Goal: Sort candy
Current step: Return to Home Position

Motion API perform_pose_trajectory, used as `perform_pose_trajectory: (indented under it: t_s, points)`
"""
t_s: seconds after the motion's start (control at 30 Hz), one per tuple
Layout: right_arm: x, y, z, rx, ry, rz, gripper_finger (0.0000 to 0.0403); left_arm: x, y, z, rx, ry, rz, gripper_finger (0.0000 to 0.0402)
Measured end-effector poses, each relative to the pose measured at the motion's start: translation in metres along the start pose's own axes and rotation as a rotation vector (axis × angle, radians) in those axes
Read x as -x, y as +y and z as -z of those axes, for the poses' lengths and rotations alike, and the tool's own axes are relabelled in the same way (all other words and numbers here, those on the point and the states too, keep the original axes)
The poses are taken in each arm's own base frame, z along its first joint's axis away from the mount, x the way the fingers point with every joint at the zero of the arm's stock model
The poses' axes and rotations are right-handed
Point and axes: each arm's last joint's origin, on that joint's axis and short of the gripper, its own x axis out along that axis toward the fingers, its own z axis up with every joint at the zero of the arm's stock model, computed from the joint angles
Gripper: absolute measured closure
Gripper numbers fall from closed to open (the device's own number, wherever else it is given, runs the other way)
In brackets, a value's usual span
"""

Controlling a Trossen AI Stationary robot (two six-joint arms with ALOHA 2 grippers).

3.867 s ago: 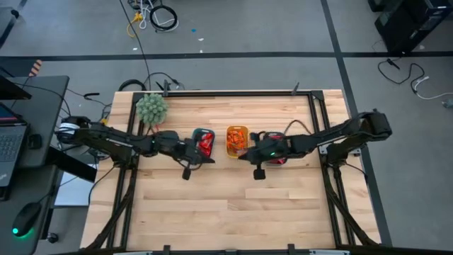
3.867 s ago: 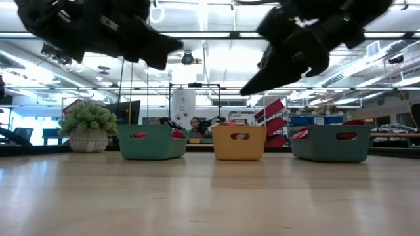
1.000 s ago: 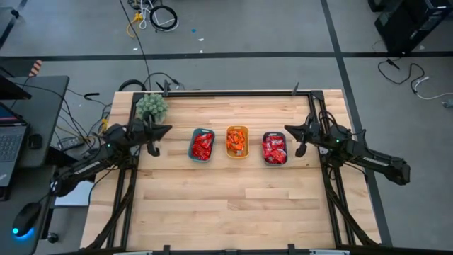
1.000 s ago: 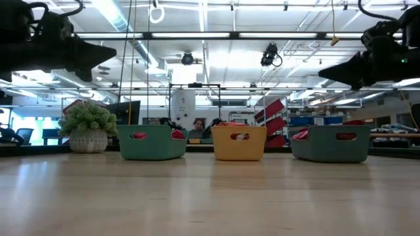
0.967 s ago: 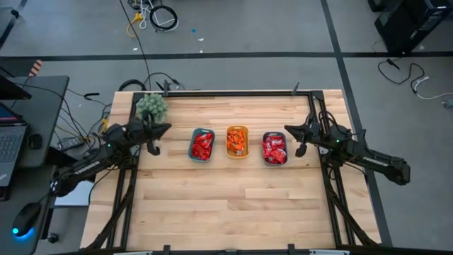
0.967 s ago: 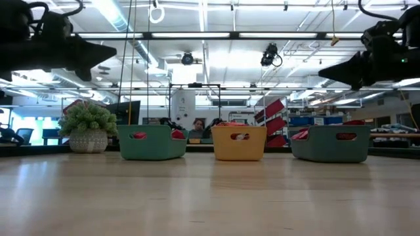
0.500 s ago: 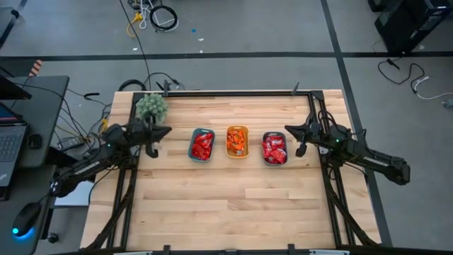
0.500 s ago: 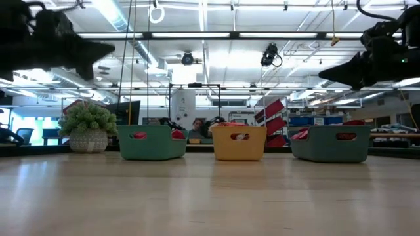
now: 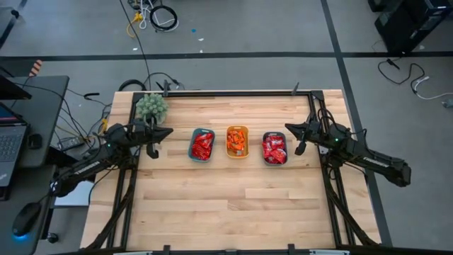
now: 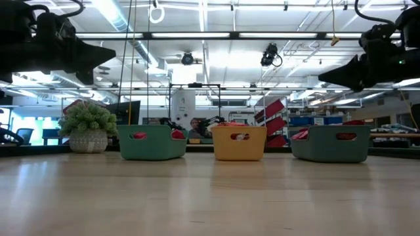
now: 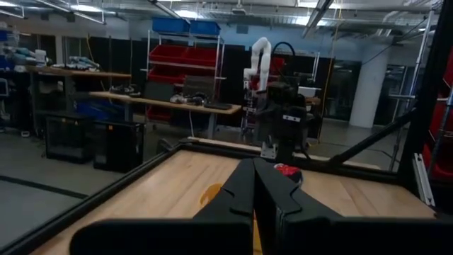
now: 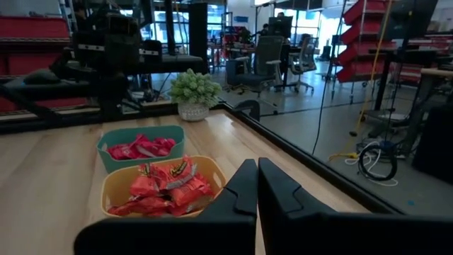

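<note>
Three small trays stand in a row mid-table. The teal tray (image 9: 202,144) holds red candy (image 12: 141,148), the yellow tray (image 9: 237,141) holds orange candy (image 12: 167,187), and the blue tray (image 9: 274,149) holds red candy (image 9: 274,149). My left gripper (image 9: 168,132) hovers shut to the left of the teal tray, pointing toward the row, well above the table (image 10: 108,54). My right gripper (image 9: 288,129) hovers shut to the right of the blue tray, also raised (image 10: 323,77). In both wrist views the fingers are closed together (image 11: 253,185) (image 12: 256,185), with nothing between them.
A fuzzy green plant (image 9: 151,107) in a pot stands at the table's far left corner, just behind my left gripper. The wooden tabletop (image 9: 226,205) stretches wide in front of the trays. A dark metal frame (image 9: 233,92) runs along the table's far edge and sides.
</note>
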Motion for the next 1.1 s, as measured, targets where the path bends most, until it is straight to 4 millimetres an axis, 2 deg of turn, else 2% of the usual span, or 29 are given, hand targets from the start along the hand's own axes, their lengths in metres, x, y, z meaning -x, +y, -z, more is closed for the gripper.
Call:
perform_pose_trajectory:
  t_s: [1.1]
  points:
    - [0.0000, 0.0000, -0.0005, 0.004, -0.004, 0.000, 0.0400, 0.0000, 0.0000, 0.0000, 0.002, -0.001, -0.001, 0.0394]
